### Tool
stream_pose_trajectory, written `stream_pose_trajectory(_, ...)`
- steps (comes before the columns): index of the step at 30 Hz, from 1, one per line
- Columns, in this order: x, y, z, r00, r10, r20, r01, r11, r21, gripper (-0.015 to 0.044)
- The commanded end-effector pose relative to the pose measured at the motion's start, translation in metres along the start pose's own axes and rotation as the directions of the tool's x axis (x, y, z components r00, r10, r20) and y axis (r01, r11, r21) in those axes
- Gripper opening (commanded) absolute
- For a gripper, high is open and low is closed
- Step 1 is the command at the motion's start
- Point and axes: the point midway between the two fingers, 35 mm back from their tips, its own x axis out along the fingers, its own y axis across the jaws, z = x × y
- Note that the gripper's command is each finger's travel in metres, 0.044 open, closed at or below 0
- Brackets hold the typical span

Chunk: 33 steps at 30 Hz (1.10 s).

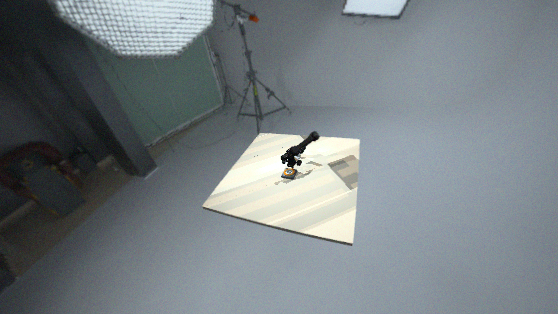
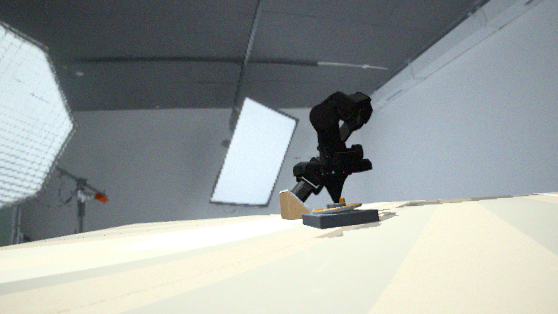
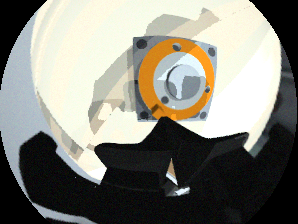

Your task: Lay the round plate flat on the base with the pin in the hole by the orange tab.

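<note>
One claw (image 3: 172,163), pressed together on nothing, fills the lower middle of the wrist view, its tip at the near rim of the orange-ringed plate (image 3: 176,80), which seems slightly tilted on its grey base (image 2: 340,217).

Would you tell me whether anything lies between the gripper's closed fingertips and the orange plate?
Nothing does. In the wrist view the shut gripper comes right down to the near rim of the orange plate, with no gap or object visible between them.

All black, this arm (image 2: 334,131): rounded, bulky joint housings stacked on blocky links, matte with no markings showing. The gripper (image 3: 170,168) is two dark angular fingers tapering to a point.
</note>
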Motion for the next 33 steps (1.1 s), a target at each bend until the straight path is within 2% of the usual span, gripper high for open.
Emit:
stream_pose_trajectory(1, -0.003, 0.008, 0.005, 1.0, 0.0, 0.011, 0.0, 1.0, -0.008, 0.0)
stream_pose_trajectory(33, -0.006, 0.026, 0.032, 1.0, 0.001, 0.012, 0.0, 1.0, -0.009, 0.0)
